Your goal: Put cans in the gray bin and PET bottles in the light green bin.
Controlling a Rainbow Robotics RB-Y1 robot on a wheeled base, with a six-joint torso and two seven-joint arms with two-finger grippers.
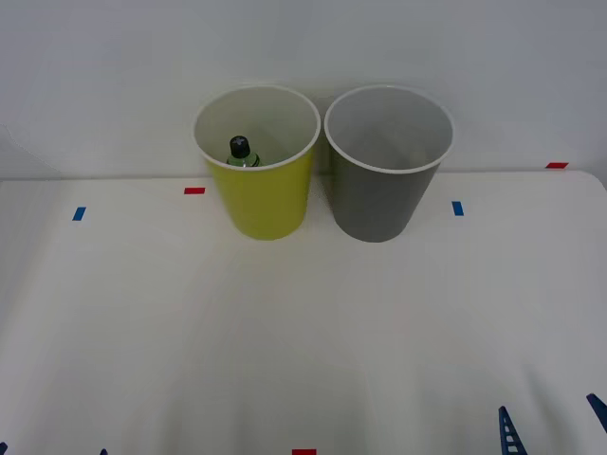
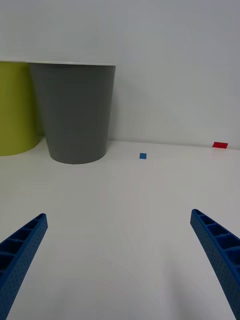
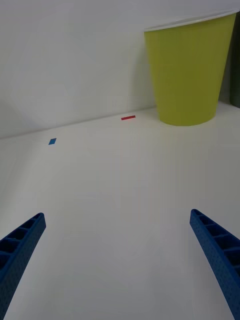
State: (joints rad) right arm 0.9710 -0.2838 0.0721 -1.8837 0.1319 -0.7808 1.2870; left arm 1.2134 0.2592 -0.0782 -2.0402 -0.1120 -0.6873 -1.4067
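Observation:
The light green bin (image 1: 261,194) stands at the back of the white table, with the gray bin (image 1: 384,199) close beside it on its right. A PET bottle (image 1: 240,152) with a black cap and green label stands inside the light green bin. The cans are out of view. My right gripper (image 2: 118,215) is open and low over the table, well in front of the gray bin (image 2: 75,115). My left gripper (image 3: 117,215) is also open and holds nothing, well short of the light green bin (image 3: 187,75).
Small tape marks lie on the table: red (image 1: 194,191) and blue (image 1: 79,213) on the left, blue (image 1: 457,208) and red (image 1: 557,165) on the right, red (image 1: 303,452) at the front edge. A white wall rises right behind the bins.

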